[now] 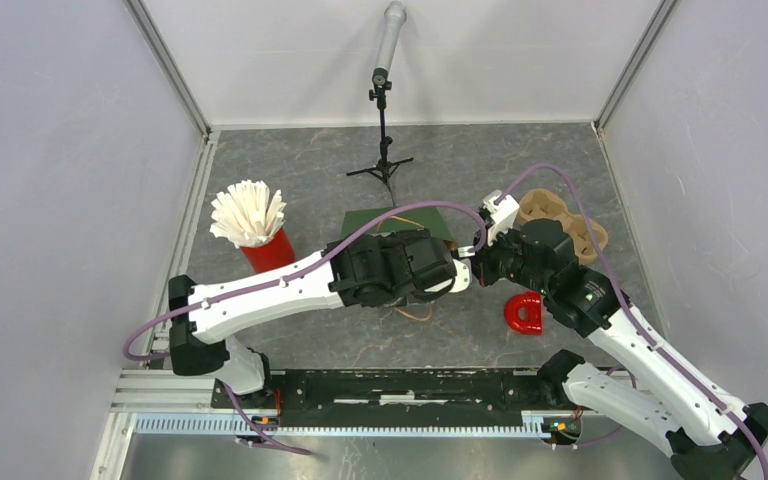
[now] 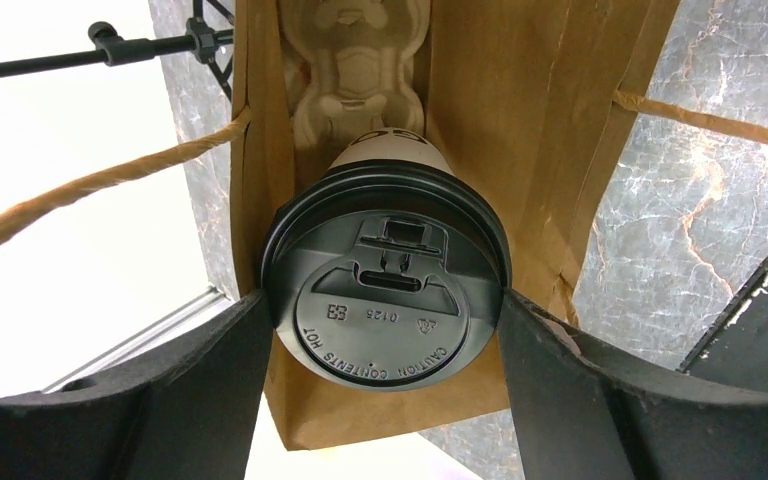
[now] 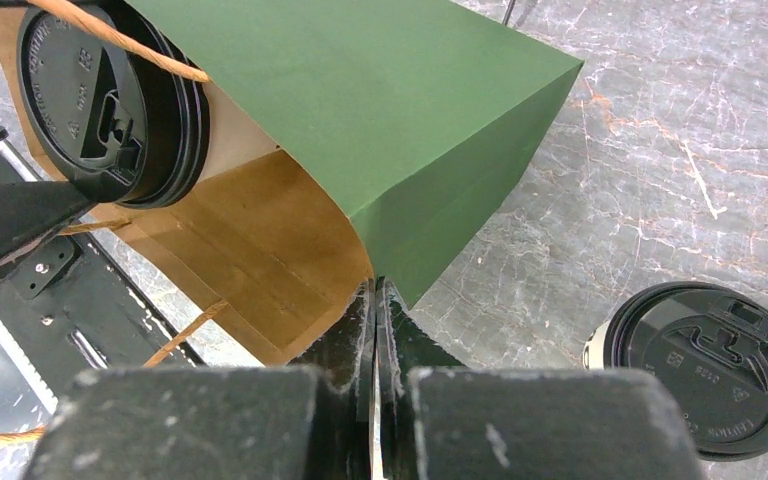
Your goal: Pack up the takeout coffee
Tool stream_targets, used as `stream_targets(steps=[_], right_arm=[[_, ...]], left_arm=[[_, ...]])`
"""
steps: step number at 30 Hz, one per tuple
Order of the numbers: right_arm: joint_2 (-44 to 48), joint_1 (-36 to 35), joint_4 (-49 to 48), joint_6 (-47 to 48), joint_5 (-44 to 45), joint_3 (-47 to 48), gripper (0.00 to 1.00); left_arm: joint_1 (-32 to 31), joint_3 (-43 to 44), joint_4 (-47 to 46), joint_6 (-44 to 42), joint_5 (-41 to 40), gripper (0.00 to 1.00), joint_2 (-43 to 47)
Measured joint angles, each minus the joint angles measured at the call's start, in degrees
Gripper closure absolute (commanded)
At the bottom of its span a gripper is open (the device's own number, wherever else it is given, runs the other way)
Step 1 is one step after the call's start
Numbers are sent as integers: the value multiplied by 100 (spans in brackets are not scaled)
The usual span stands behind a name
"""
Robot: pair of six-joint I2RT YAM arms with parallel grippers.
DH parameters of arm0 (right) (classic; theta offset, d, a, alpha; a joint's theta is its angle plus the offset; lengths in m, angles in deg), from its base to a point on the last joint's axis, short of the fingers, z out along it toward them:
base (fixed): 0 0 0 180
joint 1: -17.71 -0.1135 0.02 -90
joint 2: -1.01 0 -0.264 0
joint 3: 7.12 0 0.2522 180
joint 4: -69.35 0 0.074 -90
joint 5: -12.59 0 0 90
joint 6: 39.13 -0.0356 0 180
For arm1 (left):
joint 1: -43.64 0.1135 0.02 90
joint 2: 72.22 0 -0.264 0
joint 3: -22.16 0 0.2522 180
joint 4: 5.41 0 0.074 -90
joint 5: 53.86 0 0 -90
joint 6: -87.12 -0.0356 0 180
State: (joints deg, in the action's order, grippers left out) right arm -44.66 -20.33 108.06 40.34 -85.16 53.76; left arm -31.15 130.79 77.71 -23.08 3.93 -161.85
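Spreading across the overhead view, the grey marble table (image 1: 290,170) is showing bare stretches along its upper edge and in the lower middle, with pale walls hemming it on three sides. At the centre the green paper bag (image 1: 385,220) is standing upright, and both arms are crowding its mouth from the lower left and lower right. The brown cup carrier (image 1: 545,210) is sitting just behind the right arm, and the red cup of white sticks (image 1: 265,250) is standing left of the bag, near the left arm. The left gripper (image 2: 385,305) is clamping the takeout coffee (image 2: 385,280) by the rim of its black lid, jaws wide, the cup lying partway inside the bag mouth with the brown inner walls close on either side. The right gripper (image 3: 375,300) is pinching the bag's right-hand lip, fingers together. A second lidded cup (image 3: 705,370) is standing at the lower right of the right wrist view, apart from the bag's green edge.
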Motion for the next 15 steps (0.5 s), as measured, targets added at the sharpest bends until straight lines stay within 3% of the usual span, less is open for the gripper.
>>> stream_targets(steps=[6,15], right_arm=[[-42,0,72,-186,33,76,94],[-39,0,-9,-549,92,76,100]], left_arm=[[-4,-57,-262,-133,4,48,66],[-24,-122,-535,-164,184,49,76]])
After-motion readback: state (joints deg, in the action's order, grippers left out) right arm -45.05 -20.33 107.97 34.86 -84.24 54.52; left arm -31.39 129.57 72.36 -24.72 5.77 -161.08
